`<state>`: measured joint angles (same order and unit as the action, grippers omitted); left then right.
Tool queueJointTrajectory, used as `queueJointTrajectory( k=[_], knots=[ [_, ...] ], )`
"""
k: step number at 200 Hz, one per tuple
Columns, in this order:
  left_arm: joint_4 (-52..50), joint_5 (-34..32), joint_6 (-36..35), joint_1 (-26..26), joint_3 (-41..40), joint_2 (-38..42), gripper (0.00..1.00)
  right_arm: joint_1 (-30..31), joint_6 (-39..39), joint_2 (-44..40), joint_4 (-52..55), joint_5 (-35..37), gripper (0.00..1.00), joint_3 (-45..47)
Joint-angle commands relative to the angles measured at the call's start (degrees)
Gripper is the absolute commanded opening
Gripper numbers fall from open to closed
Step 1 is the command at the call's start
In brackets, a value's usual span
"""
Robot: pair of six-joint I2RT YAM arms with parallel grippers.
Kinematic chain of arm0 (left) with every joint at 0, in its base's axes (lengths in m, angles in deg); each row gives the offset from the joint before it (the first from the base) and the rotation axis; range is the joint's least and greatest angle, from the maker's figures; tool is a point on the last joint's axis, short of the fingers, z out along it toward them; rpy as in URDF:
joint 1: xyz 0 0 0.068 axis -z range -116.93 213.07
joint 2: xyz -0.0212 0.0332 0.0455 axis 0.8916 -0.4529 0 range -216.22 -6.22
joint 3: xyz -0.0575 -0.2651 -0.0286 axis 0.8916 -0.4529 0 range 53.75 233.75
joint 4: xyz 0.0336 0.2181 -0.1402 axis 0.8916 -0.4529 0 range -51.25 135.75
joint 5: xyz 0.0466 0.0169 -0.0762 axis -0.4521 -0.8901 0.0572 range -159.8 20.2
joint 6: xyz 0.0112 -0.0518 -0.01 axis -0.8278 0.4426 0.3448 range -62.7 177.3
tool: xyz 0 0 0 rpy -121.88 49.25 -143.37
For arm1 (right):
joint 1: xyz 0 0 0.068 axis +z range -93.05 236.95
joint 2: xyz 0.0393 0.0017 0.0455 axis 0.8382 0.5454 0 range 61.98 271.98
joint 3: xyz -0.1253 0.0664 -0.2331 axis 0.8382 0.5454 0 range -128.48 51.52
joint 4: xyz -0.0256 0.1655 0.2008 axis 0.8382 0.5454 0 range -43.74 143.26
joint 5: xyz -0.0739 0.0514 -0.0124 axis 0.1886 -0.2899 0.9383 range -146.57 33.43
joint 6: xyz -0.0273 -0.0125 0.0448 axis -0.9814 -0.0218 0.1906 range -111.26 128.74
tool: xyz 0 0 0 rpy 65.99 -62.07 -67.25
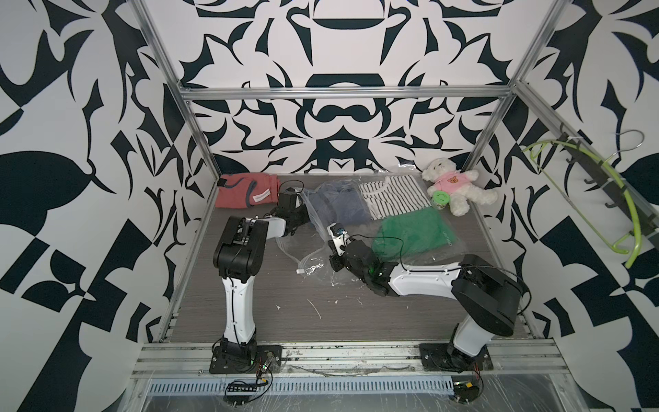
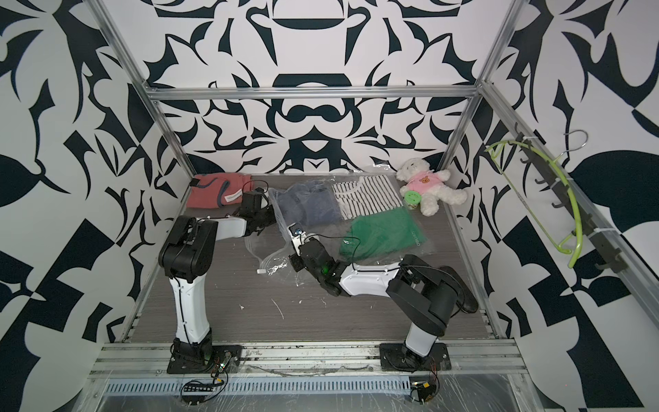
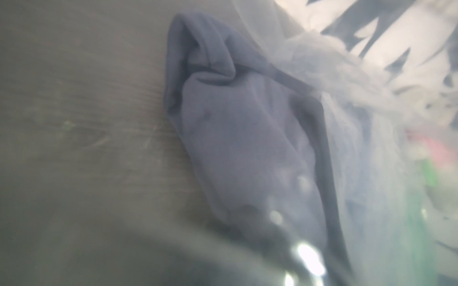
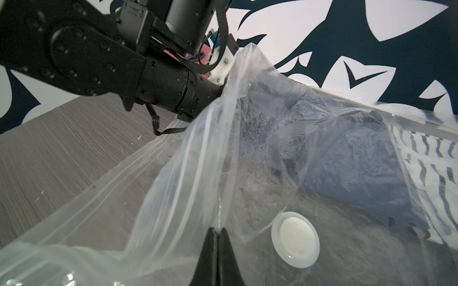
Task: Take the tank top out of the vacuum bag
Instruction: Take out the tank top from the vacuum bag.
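The vacuum bag lies crinkled mid-table in both top views, its white slider clip toward the front. Inside it is the blue-grey tank top, bunched, also seen through the film in the right wrist view and close up in the left wrist view. My right gripper is shut on a fold of the bag's upper film and holds it raised, beside the round white valve. My left gripper reaches into the bag's mouth toward the tank top; film and blur hide its fingers.
A red garment lies at the back left. A striped shirt and a green garment lie in clear bags to the right. A teddy bear with a green cup sits at the back right. Hangers hang on the right wall.
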<state>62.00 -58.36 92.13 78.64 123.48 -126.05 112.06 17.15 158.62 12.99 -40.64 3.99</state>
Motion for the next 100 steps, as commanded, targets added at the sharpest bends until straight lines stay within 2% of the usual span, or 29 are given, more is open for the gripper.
queueJointTrajectory(
  k=[1,24,73,100],
  knots=[
    [-0.9,0.3,0.0,0.4,0.2,-1.1,0.30,0.0,0.2,-3.7,-2.9,1.8,0.00,0.2],
    [-0.9,0.4,0.5,0.5,-0.2,-0.3,0.14,0.0,0.3,-4.0,-3.5,2.3,0.00,0.7],
    [-2.1,-0.1,1.9,0.7,-1.2,2.6,0.09,0.0,0.0,-4.4,-5.5,5.2,0.00,2.3],
    [-3.4,-1.2,1.8,1.0,-1.6,4.5,0.03,0.0,0.0,-3.2,-5.4,5.2,0.00,1.9]
  ],
)
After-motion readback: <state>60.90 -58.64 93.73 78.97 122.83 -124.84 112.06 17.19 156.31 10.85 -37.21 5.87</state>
